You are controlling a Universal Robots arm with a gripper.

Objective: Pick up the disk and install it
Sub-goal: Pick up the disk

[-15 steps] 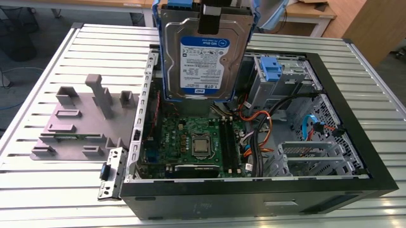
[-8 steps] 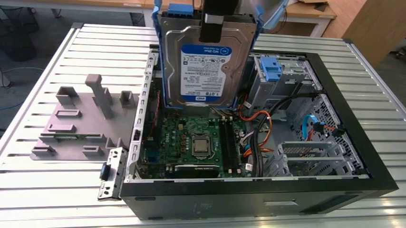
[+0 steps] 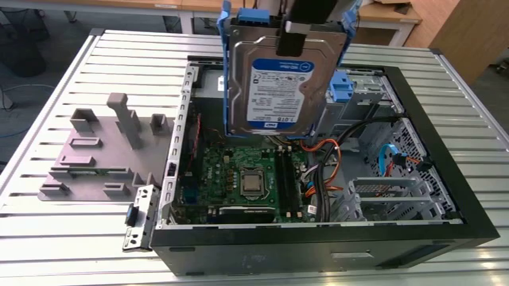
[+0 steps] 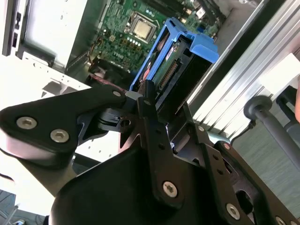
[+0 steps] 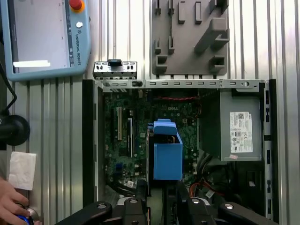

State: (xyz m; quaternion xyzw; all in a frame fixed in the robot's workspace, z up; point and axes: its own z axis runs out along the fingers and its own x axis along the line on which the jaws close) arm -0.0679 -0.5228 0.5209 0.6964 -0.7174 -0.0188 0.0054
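Grips the disk (image 3: 282, 83) in the hand (image 3: 296, 36), clamped firmly near the upper edge, with one finger flat on the labelled face in the exterior view and the other behind. Holds it upright, hanging straight down from the hand, blue carrier frame round the edges and white-and-blue label turned to the exterior view. In the second wrist view, looks past the hand (image 4: 165, 105) along the disk (image 4: 174, 65), connector edge nearest the hand, pinched between the black fingers (image 4: 149, 101). In the first wrist view, shows the hand (image 5: 161, 190) pinching the disk (image 5: 166, 157) edge-on, blue frame uppermost. Directly below the hand, hangs over the open computer case (image 3: 318, 241), which lies on its side on the slatted table (image 3: 47, 95), above the green motherboard (image 3: 238, 170) and its processor (image 3: 253, 183); appears to touch nothing down there. Off to one side of the hand, outside the case wall, a grey moulded fixture (image 3: 104, 149) on the table. Inside the case, well apart from the hand, a grey power-supply box (image 5: 239, 129) with a white sticker. Beyond the case, on the side of the hand away from that box, a teach pendant (image 5: 42, 37) on the table.
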